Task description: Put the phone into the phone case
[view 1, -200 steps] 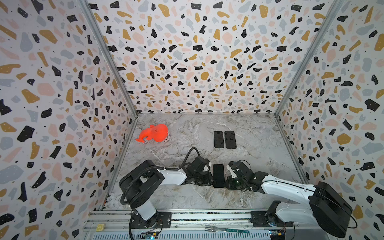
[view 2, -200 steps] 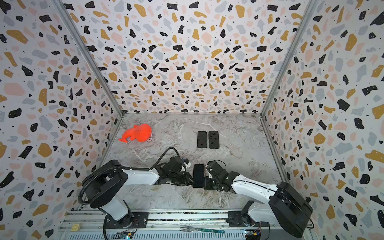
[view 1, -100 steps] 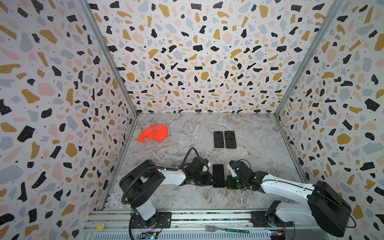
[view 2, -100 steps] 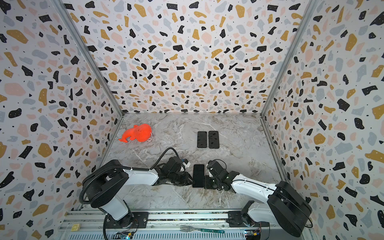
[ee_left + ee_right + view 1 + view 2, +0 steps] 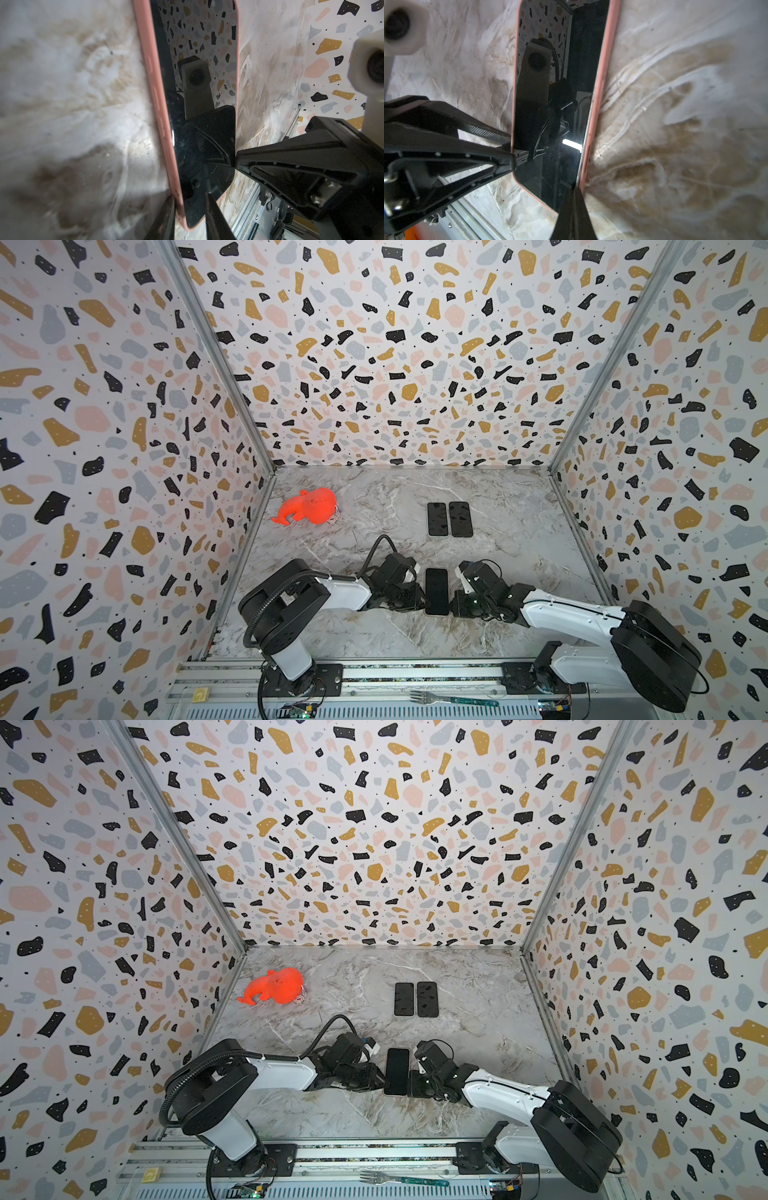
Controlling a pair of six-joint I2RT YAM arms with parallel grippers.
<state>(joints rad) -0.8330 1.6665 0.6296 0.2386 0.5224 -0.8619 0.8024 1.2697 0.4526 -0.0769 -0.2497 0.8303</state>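
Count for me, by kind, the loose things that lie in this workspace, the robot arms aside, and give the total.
Black flat phones, side by side at the back: 2
Black phone in a pink case: 1
Orange soft toy: 1
Metal fork with a green handle: 1
Total: 5

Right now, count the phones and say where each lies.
3. One phone sits in a pink case at the front centre; two more phones lie side by side farther back. None appears hidden.
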